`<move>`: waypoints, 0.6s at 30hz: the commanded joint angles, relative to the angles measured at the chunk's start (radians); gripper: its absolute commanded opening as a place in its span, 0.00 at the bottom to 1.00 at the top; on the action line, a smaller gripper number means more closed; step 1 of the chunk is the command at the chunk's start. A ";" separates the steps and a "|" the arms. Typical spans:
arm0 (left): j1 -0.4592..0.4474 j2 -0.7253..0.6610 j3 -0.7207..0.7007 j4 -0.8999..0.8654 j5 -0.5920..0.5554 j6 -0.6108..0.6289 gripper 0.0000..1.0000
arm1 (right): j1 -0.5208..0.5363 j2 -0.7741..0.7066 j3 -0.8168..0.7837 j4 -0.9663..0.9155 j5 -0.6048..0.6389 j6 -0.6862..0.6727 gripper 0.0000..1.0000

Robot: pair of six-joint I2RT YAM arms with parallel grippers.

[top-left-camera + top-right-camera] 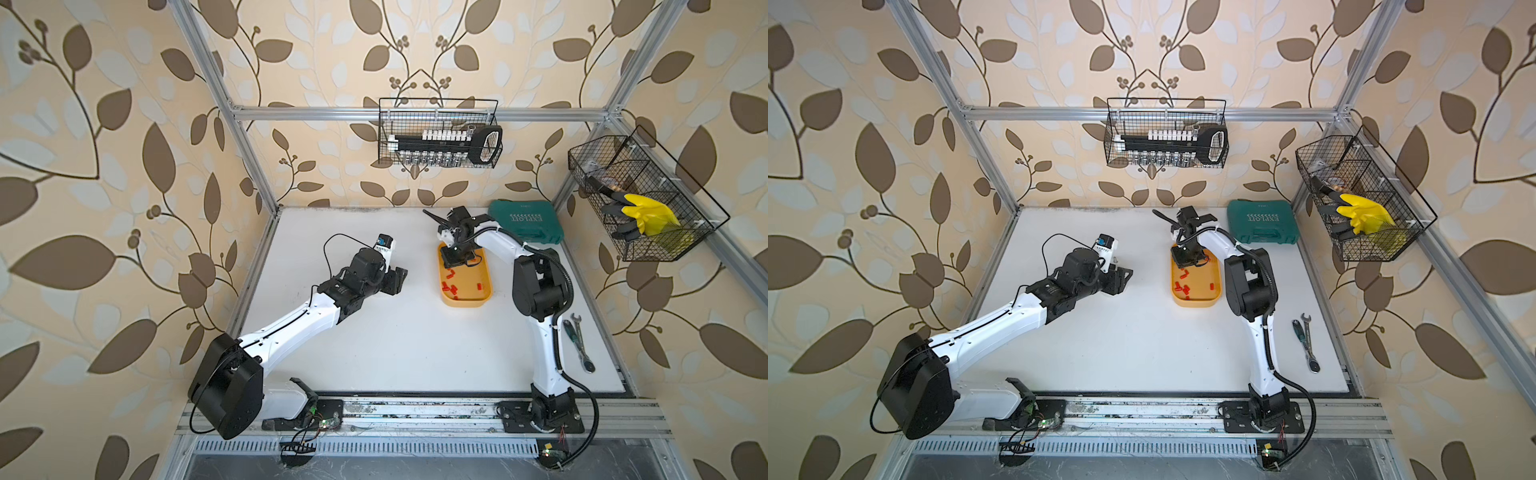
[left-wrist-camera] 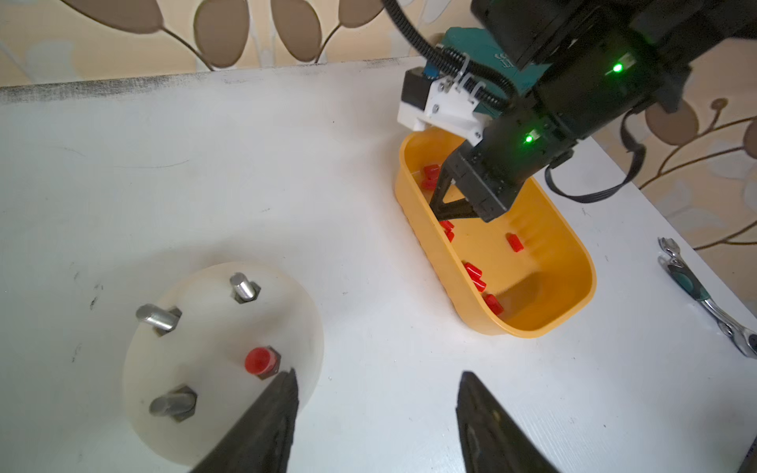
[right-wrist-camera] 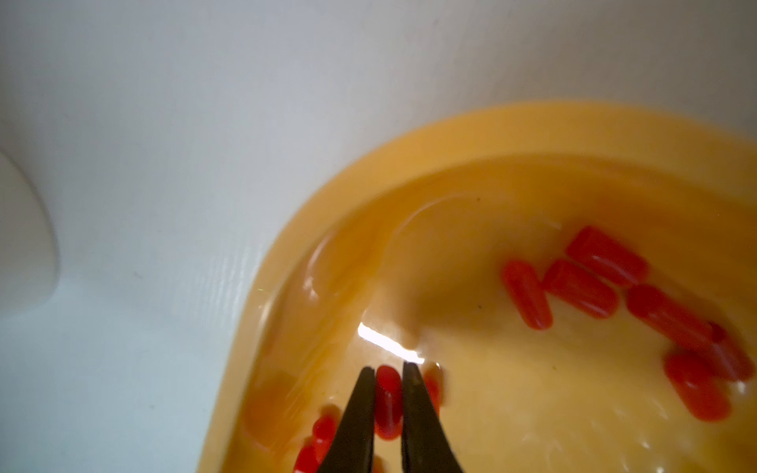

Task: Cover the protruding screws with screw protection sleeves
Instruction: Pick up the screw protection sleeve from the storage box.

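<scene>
On the white dome (image 2: 213, 327) three bare screws (image 2: 243, 286) point up, and one wears a red cap (image 2: 260, 360). The left gripper (image 2: 379, 372) beside it stands wide apart. In the yellow tray (image 2: 545, 286) the right gripper (image 3: 389, 367) pinches one sleeve (image 3: 388, 403), lying along its fingers (image 3: 352, 417). The green case (image 1: 525, 220) says EXPLOIT.

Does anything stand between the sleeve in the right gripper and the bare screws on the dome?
No object lies on the table between the tray and the dome. The open left gripper hovers at the dome's tray-side edge, one finger beside the capped screw, so it may crowd the approach.
</scene>
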 commanded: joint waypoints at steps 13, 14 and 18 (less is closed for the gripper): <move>0.005 -0.104 -0.037 0.144 0.168 -0.058 0.64 | -0.021 -0.494 -0.336 0.261 -0.371 0.305 0.15; 0.007 -0.122 -0.050 0.164 0.183 -0.065 0.63 | -0.021 -0.517 -0.355 0.283 -0.412 0.329 0.15; 0.023 -0.178 -0.088 0.231 0.291 -0.098 0.62 | 0.000 -0.580 -0.418 0.394 -0.561 0.438 0.14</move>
